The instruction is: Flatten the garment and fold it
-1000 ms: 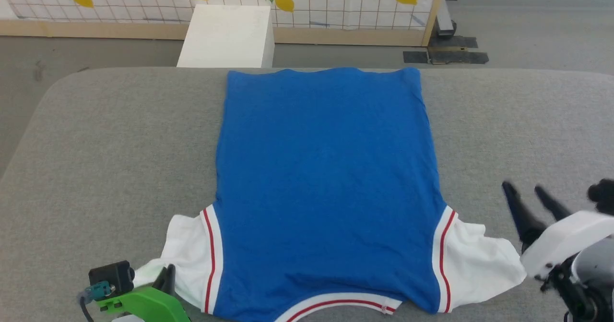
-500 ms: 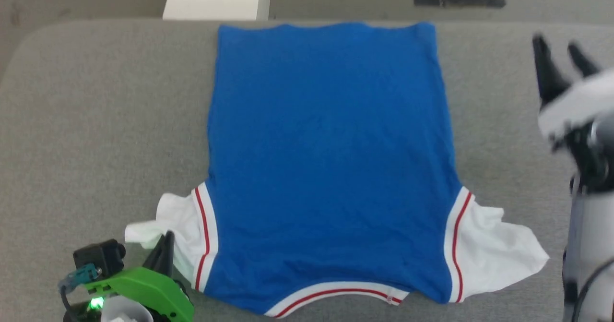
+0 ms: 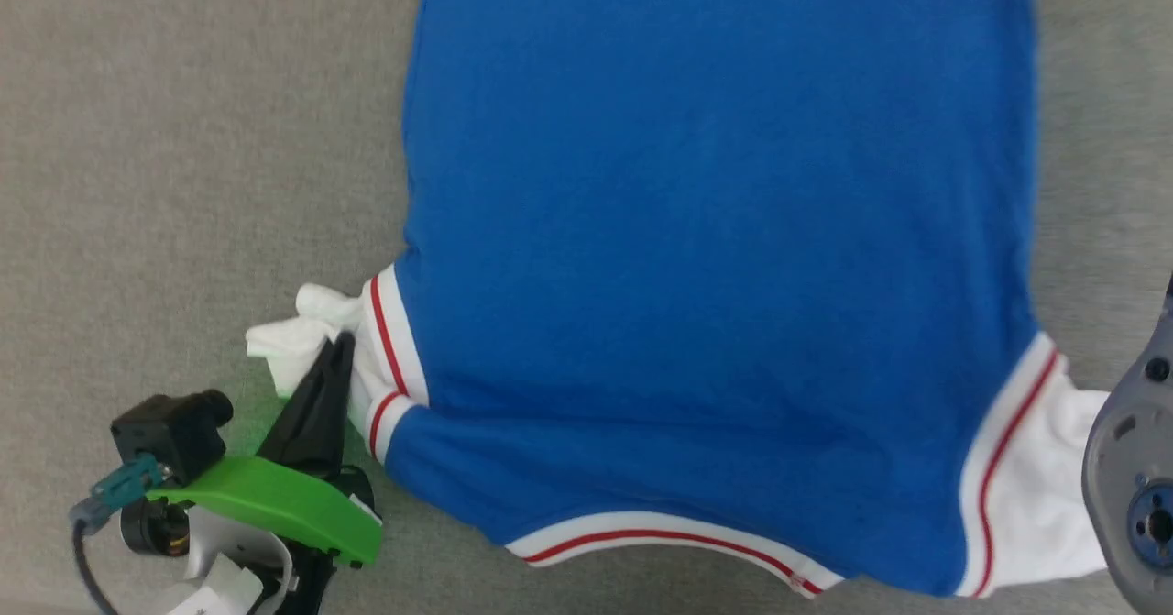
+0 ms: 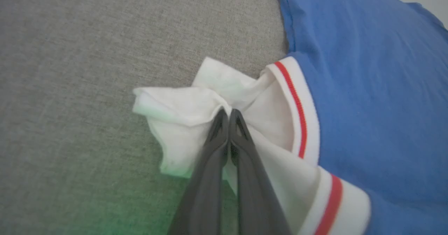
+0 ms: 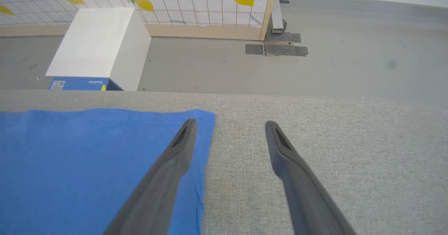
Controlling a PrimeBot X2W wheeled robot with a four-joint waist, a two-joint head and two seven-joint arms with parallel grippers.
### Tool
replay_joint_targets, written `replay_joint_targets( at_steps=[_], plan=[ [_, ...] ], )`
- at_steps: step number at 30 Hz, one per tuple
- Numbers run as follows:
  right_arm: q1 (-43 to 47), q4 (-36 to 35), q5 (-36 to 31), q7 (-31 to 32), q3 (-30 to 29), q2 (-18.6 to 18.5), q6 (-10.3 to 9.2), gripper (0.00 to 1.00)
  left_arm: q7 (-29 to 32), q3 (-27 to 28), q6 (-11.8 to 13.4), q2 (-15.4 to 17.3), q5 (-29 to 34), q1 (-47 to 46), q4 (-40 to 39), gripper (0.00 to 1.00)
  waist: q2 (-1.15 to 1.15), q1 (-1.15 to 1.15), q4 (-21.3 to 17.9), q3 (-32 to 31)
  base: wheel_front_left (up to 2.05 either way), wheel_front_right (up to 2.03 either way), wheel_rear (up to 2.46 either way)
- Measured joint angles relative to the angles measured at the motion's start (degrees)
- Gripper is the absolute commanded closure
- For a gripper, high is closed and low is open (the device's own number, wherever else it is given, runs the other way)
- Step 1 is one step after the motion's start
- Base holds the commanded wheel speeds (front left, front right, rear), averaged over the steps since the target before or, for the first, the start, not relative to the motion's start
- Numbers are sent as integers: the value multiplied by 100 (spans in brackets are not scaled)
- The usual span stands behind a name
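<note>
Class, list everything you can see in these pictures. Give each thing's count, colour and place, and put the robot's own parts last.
shirt: one, blue with white sleeves and red-and-white trim, spread on the table
table: one, grey fabric top, under the shirt
box: one, white, on the floor beyond the table's far edge
screen: one, white grid with yellow lemons and a wooden frame, behind the box
floor: one, grey, beyond the table
tape patches: about two, dark, on the floor by the screen's post
left end effector: one, dark fingers, shut on the shirt's bunched white sleeve
right end effector: one, dark fingers, open, over the shirt's corner and bare table
</note>
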Motion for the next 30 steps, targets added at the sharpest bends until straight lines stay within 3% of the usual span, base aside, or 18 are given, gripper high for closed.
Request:
replay_joint_targets(
  at_steps=[6,14,15,16,21,25,30],
  plan=[
    [-348,98,-468,858,122,-46,0,0,-68,-49,-65,4,-43,16,-488,100,0,0,232,644,0,0,0],
    [-505,41,-476,1395,364,-83,0,0,-119,-125,-67,-1,-43,26,-890,100,0,-1,464,1149,0,0,0],
    [-538,14,-475,1490,382,-111,0,58,-118,-142,-67,-1,-43,23,-909,100,0,0,490,1174,0,0,0],
    [-552,-26,-469,1528,388,-133,0,100,-118,-160,-68,-2,-43,15,-917,100,0,0,510,1184,0,0,0],
    [-472,-146,-417,1483,289,-182,0,100,-116,-198,-67,-11,-41,-26,-810,100,0,0,537,1050,0,0,0],
    [-240,-389,30,1218,290,-310,1,100,-57,-193,-56,-9,-24,-77,-569,100,0,0,528,790,0,0,0],
    [659,-1037,879,1134,643,-800,1,100,89,-135,134,70,22,11,-243,100,0,0,455,286,0,0,0]
  ],
)
